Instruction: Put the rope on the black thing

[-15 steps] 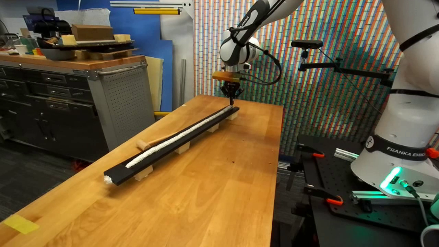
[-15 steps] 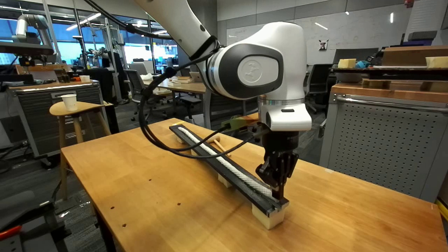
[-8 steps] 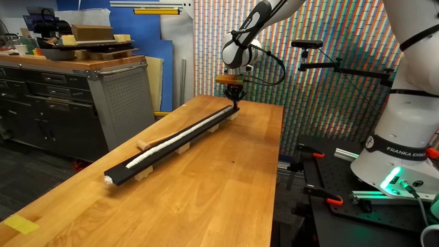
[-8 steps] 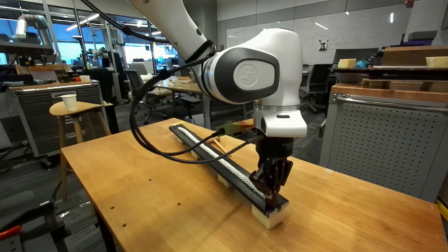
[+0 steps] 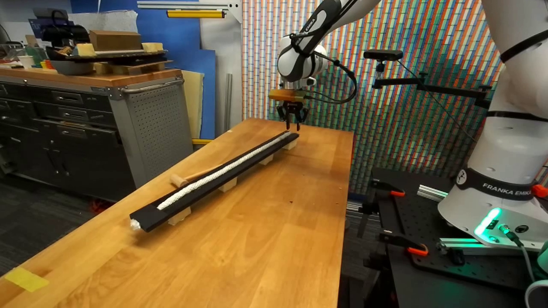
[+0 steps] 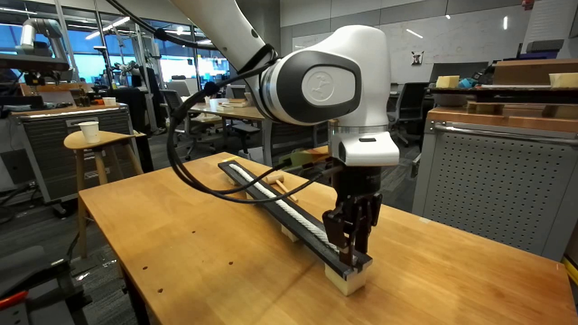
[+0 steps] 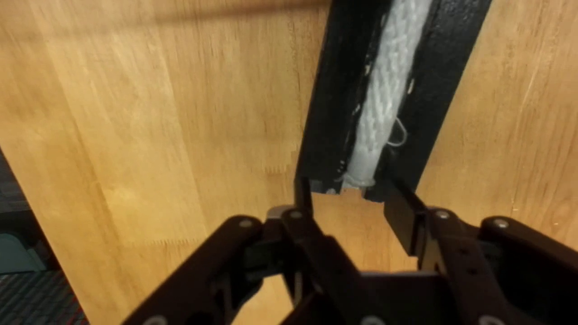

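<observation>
The off-white rope (image 5: pixel 222 170) lies lengthwise along the long black bar (image 5: pixel 147 216). Both also show in an exterior view, the rope (image 6: pixel 289 210) and the bar (image 6: pixel 307 234). In the wrist view the rope (image 7: pixel 384 99) sits in a groove down the middle of the bar (image 7: pixel 334 99), and a small loose thread sticks out near its end. My gripper (image 5: pixel 293 128) is open and empty above the bar's far end. It also shows in an exterior view (image 6: pixel 354 257) and in the wrist view (image 7: pixel 348 189), with its fingers on either side of the rope's end.
The bar rests on several pale blocks (image 6: pixel 345 280) on the wooden table (image 5: pixel 278 239). A wooden mallet (image 5: pixel 178 180) lies beside the bar. A white tuft (image 5: pixel 135 223) shows at the bar's near end. Robot cables (image 6: pixel 216 194) hang over the table.
My gripper was shut at the bar's end and moved slightly across it. Its fingers have since spread apart and it has risen a little. The rope and bar look unmoved.
</observation>
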You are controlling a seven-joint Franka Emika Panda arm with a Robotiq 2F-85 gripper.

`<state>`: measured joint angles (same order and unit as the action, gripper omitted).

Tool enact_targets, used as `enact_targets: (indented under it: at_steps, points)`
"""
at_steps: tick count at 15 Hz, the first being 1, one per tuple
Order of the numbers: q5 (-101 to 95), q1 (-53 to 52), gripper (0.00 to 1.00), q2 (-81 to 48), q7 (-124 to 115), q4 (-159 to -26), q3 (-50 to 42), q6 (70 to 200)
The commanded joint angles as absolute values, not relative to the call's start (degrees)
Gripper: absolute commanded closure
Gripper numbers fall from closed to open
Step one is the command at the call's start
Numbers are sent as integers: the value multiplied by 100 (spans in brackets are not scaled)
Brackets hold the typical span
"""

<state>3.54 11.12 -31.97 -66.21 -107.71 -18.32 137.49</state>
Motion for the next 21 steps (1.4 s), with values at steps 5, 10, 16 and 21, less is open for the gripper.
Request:
enact_targets:
  at_steps: [5,10,16,21]
  points:
    - [267,1030,0,-2631,-6200,-11003,-1824,13738]
    - [314,1117,0,-2277,-4984,-11217,-1588,13725]
    - [267,993,0,-1598,-3444,-11817,-1414,13852]
    - [368,929,0,-1567,-2846,-11793,-1386,13770]
